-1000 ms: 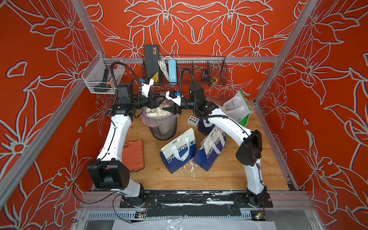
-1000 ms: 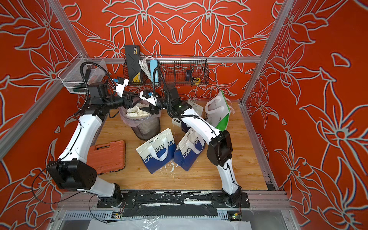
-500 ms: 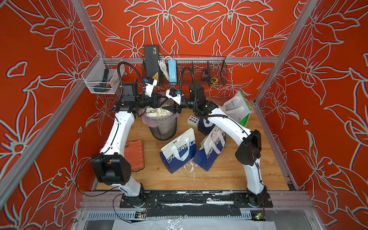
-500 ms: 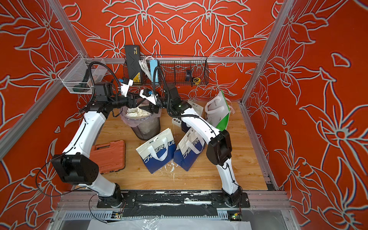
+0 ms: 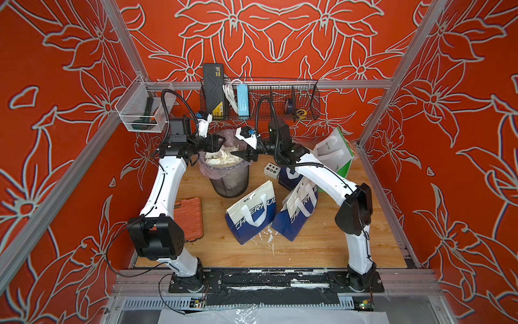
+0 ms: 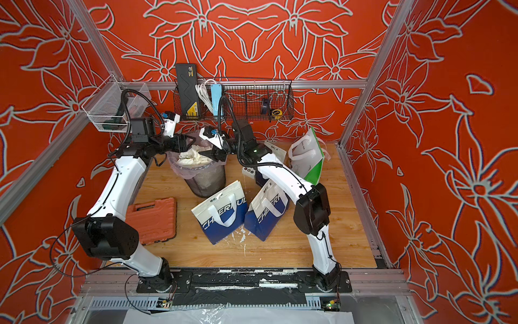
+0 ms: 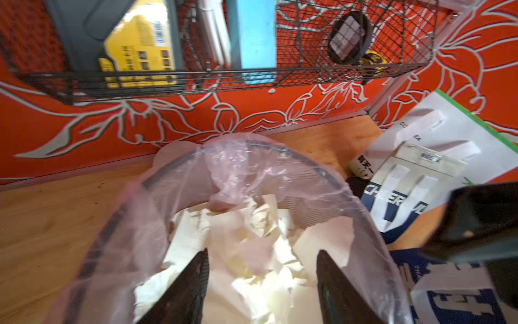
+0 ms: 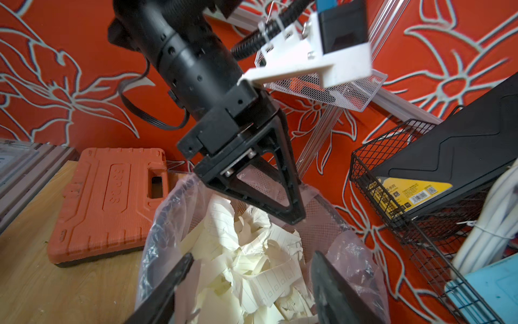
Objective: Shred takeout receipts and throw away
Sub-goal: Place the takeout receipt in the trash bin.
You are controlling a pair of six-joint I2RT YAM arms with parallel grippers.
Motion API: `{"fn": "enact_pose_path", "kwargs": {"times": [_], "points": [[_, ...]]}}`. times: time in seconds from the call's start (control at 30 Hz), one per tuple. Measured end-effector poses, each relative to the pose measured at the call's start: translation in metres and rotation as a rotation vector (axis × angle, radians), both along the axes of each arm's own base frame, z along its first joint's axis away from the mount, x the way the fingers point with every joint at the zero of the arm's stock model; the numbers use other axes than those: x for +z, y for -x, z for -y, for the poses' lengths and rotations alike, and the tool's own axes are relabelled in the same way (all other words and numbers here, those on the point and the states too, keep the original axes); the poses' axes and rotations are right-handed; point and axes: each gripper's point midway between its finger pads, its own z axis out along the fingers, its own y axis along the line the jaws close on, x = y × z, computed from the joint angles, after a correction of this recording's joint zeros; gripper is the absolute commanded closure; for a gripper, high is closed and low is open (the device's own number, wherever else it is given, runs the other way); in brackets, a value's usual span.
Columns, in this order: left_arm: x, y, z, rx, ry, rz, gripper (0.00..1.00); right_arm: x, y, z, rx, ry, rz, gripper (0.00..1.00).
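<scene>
A black mesh bin (image 5: 231, 183) with a pink liner (image 7: 238, 157) stands at the back of the wooden table. It is heaped with torn white takeout receipts (image 5: 222, 155) (image 6: 193, 157) (image 7: 252, 238) (image 8: 252, 261), some showing faint printed lines. My left gripper (image 5: 220, 143) (image 7: 262, 252) hangs open just above the heap from the left, with nothing between its fingers. Facing it from the right, my right gripper (image 5: 237, 153) (image 8: 253, 254) is open too and holds nothing. The right wrist view shows the left gripper (image 8: 294, 216) close over the bin's far rim.
Two blue-and-white CHERRUL bags (image 5: 252, 216) (image 5: 297, 213) lean in front of the bin, with small paper scraps (image 5: 269, 238) by them. A white-and-green bag (image 5: 333, 151) and a button box (image 5: 271, 169) sit right. An orange tool case (image 5: 189, 216) lies left. A wire basket (image 5: 260, 101) hangs behind.
My left arm has shifted slightly above the bin. The right arm has stayed in place. Both grippers are still open.
</scene>
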Motion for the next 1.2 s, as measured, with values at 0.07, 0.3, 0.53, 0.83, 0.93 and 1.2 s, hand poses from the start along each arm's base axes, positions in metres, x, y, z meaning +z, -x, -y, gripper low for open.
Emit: {"fn": "enact_pose_path", "kwargs": {"times": [0.07,0.3,0.53,0.83,0.93,1.2], "points": [[-0.001,-0.001,-0.005,0.017,-0.016,0.001,0.39,0.013,0.001,0.002,0.000,-0.036,-0.005,0.34],[-0.003,0.016,0.012,-0.090,0.002,0.034,0.39,0.047,-0.001,0.006,-0.020,-0.131,-0.134,0.35],[0.024,0.061,0.041,-0.275,0.010,0.213,0.38,0.077,-0.011,0.007,-0.083,-0.209,-0.342,0.36],[0.046,0.075,0.066,-0.412,0.048,0.358,0.37,0.052,-0.016,0.006,-0.141,-0.178,-0.577,0.37],[0.046,0.077,0.077,-0.445,0.056,0.381,0.36,0.046,-0.015,0.005,-0.150,-0.169,-0.628,0.37],[0.050,0.067,0.079,-0.399,0.051,0.414,0.38,0.042,-0.011,0.002,-0.154,-0.165,-0.697,0.38]]}}
